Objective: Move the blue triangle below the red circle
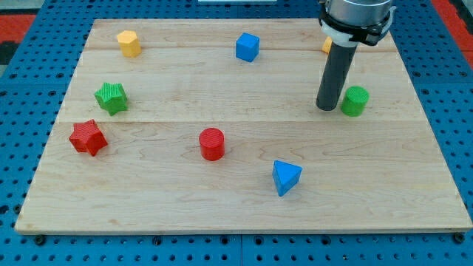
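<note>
The blue triangle [285, 177] lies on the wooden board toward the view's lower right. The red circle [212, 143], a short cylinder, stands to its upper left near the board's middle. My tip [326, 108] rests on the board at the view's upper right, well above and right of the blue triangle. It stands just left of a green cylinder [355, 100], close to it or touching.
A yellow hexagon block [128, 43] is at the upper left and a blue cube [247, 46] at the top middle. A green star [111, 97] and a red star [88, 137] sit at the left. An orange block [326, 45] peeks out behind the rod.
</note>
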`<state>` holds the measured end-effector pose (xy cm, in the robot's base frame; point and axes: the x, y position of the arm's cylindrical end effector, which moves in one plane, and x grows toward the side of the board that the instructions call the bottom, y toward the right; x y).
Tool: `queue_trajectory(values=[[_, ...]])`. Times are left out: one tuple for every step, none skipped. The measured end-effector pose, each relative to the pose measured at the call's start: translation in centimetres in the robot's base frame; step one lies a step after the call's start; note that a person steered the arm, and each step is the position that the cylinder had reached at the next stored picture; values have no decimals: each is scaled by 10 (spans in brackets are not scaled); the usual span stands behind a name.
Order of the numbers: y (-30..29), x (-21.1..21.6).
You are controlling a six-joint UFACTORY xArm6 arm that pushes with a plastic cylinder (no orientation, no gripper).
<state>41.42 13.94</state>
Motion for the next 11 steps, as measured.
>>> queue_trajectory(values=[[0,0],[-5,-5],[-15,-7],[-41,-8],[-94,-6],[-68,36],[-11,78],[-5,128],[-70,145],[-184,145],[-182,144]])
